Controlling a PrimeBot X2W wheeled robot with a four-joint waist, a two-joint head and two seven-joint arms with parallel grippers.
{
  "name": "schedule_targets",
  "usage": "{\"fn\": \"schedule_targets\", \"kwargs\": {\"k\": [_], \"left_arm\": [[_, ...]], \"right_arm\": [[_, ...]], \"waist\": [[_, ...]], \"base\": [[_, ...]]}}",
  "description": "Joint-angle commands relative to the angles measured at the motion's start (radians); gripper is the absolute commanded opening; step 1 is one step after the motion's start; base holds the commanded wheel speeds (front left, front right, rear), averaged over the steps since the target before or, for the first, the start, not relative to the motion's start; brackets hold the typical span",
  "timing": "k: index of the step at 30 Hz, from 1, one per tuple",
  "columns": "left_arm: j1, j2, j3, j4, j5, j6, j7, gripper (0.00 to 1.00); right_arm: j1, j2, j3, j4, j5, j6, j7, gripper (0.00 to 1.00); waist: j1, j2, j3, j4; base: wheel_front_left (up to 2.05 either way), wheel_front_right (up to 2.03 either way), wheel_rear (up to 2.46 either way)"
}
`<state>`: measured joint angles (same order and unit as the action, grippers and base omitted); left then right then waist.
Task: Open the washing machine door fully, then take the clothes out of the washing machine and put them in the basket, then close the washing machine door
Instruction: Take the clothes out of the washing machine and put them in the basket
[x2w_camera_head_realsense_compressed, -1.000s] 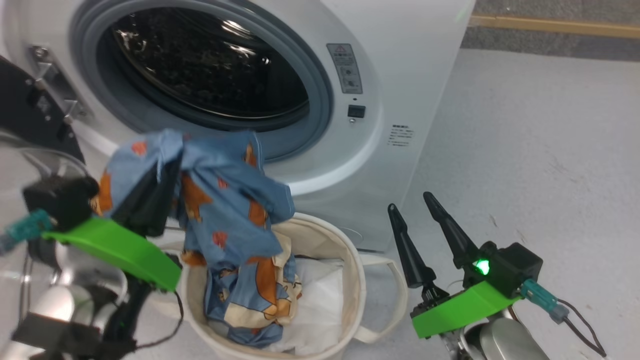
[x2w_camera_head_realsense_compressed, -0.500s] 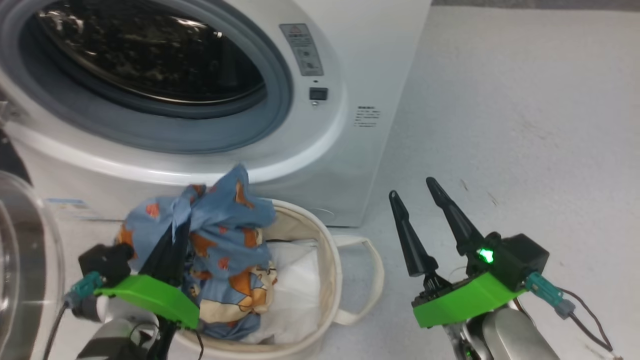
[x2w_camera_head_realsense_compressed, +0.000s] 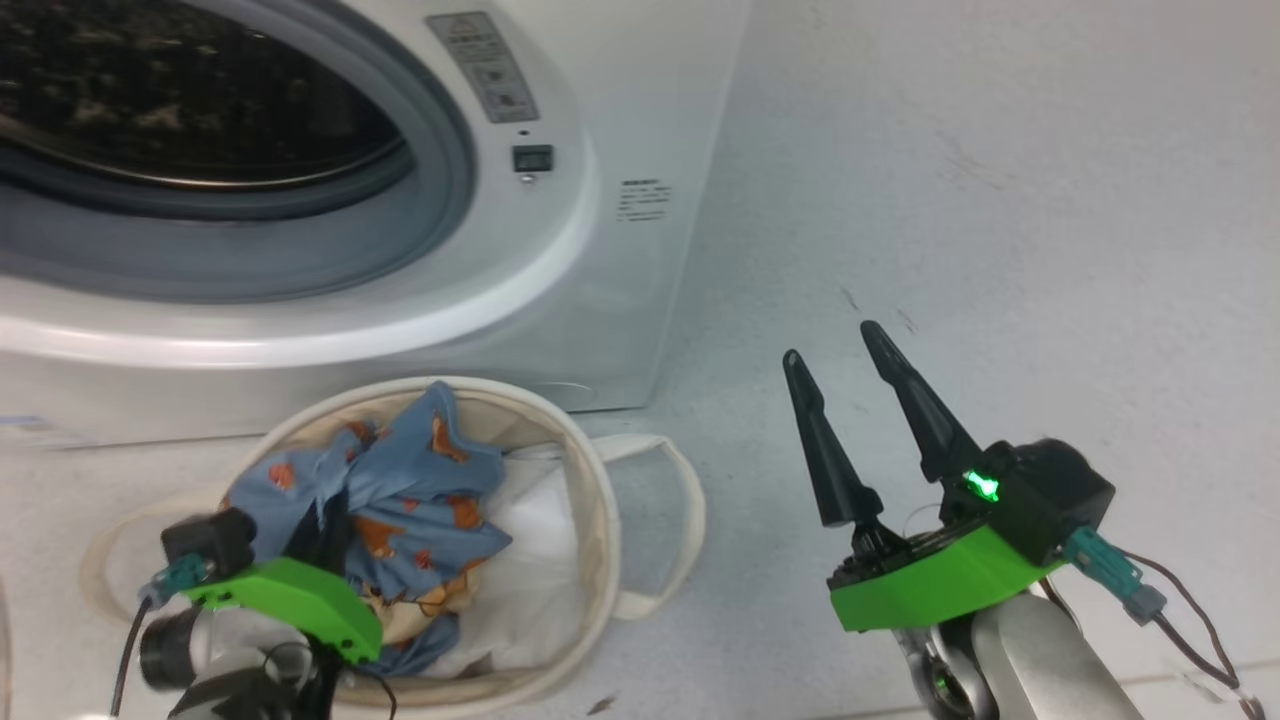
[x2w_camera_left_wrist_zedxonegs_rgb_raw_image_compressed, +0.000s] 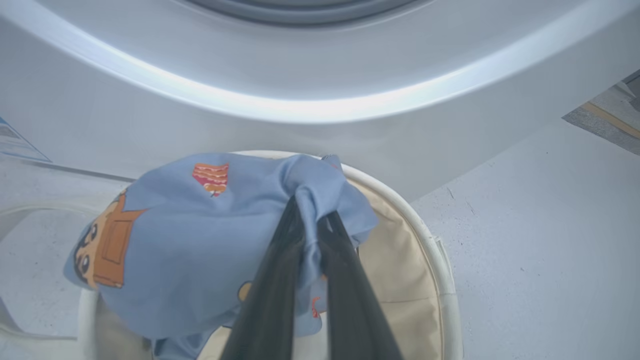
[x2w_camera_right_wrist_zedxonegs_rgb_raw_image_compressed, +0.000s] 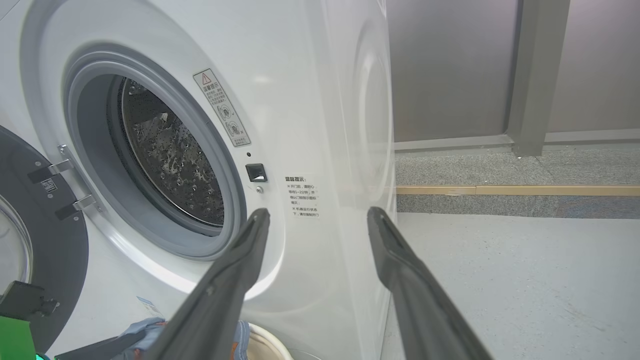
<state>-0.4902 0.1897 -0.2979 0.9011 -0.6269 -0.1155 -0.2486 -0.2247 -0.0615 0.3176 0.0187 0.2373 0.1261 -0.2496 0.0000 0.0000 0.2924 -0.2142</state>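
Clothes: pinched between left gripper fingers, partly in basket.
Right gripper: spread, empty, well apart from basket.

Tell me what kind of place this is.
Likely a lab or test hall, not a home: white front-loading washing machine on bare pale-grey floor, plain grey wall panels, yellow floor stripe.

Head camera looked steeply down from above at lower front of washing machine, basket and pale floor, at mid range. Left wrist camera sat very close, aimed along left gripper over clothes toward machine's curved lower front. Right wrist camera sat low and farther back, faced steel drum and machine's side obliquely. All three shared machine front. Head and left wrist views shared basket and clothes.
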Motion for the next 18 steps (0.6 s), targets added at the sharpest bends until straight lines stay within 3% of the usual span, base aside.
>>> {"fn": "schedule_targets", "kwargs": {"k": [1, 13, 14, 15, 18], "left_arm": [[-0.029, 0.017, 0.050, 0.006, 0.002, -0.005, -0.013, 0.00], [-0.069, -0.048, 0.130, 0.171, 0.032, -0.013, -0.013, 0.00], [-0.073, -0.051, 0.134, 0.180, 0.038, -0.013, -0.013, 0.25], [-0.077, -0.053, 0.139, 0.186, 0.044, -0.014, -0.013, 1.00], [-0.083, -0.058, 0.151, 0.185, 0.067, -0.014, -0.013, 1.00]], "right_arm": [[-0.022, 0.002, 0.016, -0.038, -0.012, 0.005, -0.012, 1.00], [-0.030, 0.005, 0.005, -0.048, -0.022, 0.005, -0.012, 1.00], [-0.029, 0.006, 0.003, -0.046, -0.023, 0.005, -0.012, 1.00], [-0.029, 0.006, 0.002, -0.043, -0.023, 0.005, -0.012, 1.00], [-0.029, 0.007, 0.001, -0.041, -0.021, 0.005, -0.012, 1.00]], "waist": [[0.0000, 0.0000, 0.022, -0.028], [0.0000, 0.0000, 0.052, -0.078], [0.0000, 0.0000, 0.050, -0.076], [0.0000, 0.0000, 0.048, -0.073], [0.0000, 0.0000, 0.040, -0.056]], "base": [[0.00, 0.00, 0.00], [0.00, 0.00, 0.00], [0.00, 0.00, 0.00], [0.00, 0.00, 0.00], [0.00, 0.00, 0.00]]}}
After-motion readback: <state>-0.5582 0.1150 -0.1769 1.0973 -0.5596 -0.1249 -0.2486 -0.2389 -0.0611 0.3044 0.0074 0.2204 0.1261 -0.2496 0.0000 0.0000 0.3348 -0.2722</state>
